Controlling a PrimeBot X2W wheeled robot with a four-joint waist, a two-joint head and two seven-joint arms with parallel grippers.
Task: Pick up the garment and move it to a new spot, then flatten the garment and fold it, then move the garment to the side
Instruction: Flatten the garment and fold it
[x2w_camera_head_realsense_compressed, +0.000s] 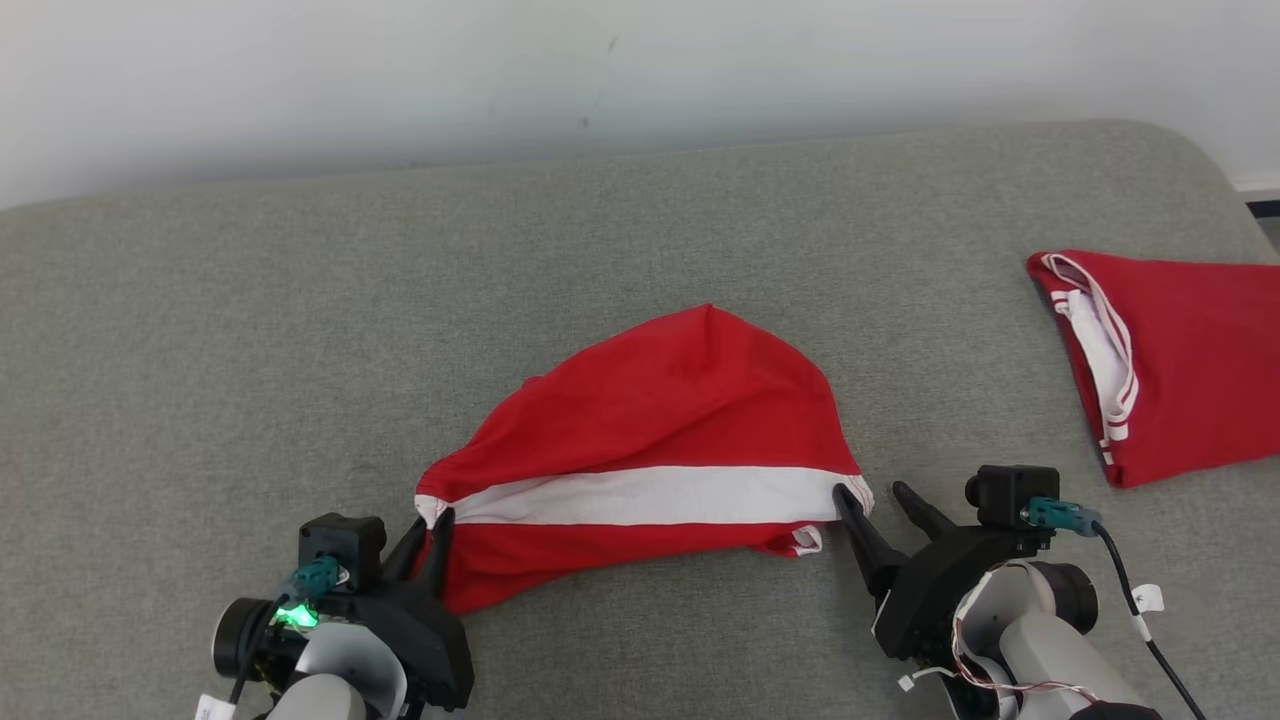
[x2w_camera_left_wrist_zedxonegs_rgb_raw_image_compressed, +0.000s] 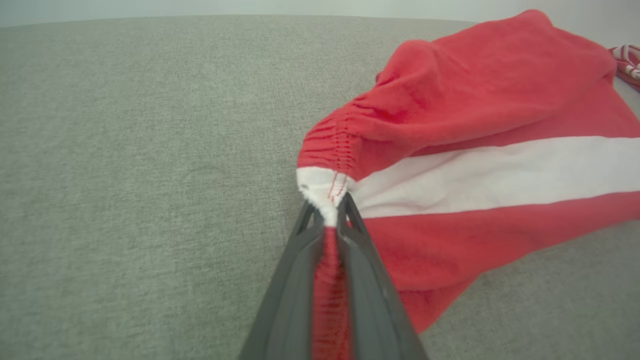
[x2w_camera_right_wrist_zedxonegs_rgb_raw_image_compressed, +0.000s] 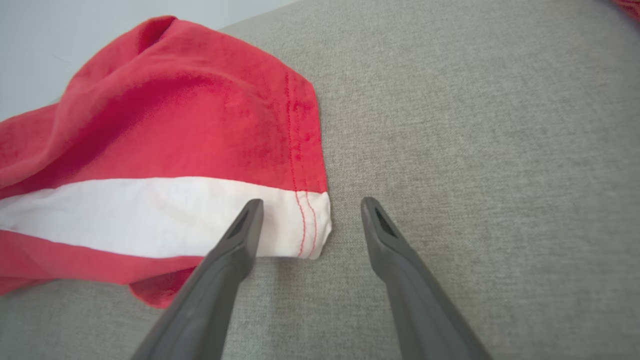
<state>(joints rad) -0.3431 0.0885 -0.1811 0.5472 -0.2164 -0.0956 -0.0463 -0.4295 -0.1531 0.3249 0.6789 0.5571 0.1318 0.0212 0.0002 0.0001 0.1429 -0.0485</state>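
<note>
Left claw (x2w_camera_head_realsense_compressed: 432, 525) is pinching shut on the garment (x2w_camera_head_realsense_compressed: 660, 420), gripping its left corner right where the white stripe (x2w_camera_head_realsense_compressed: 650, 495) is ending. In the left wrist view the cloth is bunching between the two dark fingers (x2w_camera_left_wrist_zedxonegs_rgb_raw_image_compressed: 360, 280) and running down between them. Right claw (x2w_camera_head_realsense_compressed: 870, 492) is standing wide open, holding nothing, straddling the garment's right corner. In the right wrist view one finger (x2w_camera_right_wrist_zedxonegs_rgb_raw_image_compressed: 235, 245) is lying over the stripe's hemmed end, and the other is sitting over bare grey cushion (x2w_camera_right_wrist_zedxonegs_rgb_raw_image_compressed: 500, 150) just beside the hem. Can't tell whether those fingertips are touching cloth. Garment is lying mid-cushion between the two claws, red with one white band running across, humping up loosely behind the stripe, not flat. A second red garment (x2w_camera_head_realsense_compressed: 1190, 360), folded, white trim showing, is lying well apart at the cushion's right, running out of frame. Pale wall (x2w_camera_head_realsense_compressed: 400, 80) is running behind the cushion.
</note>
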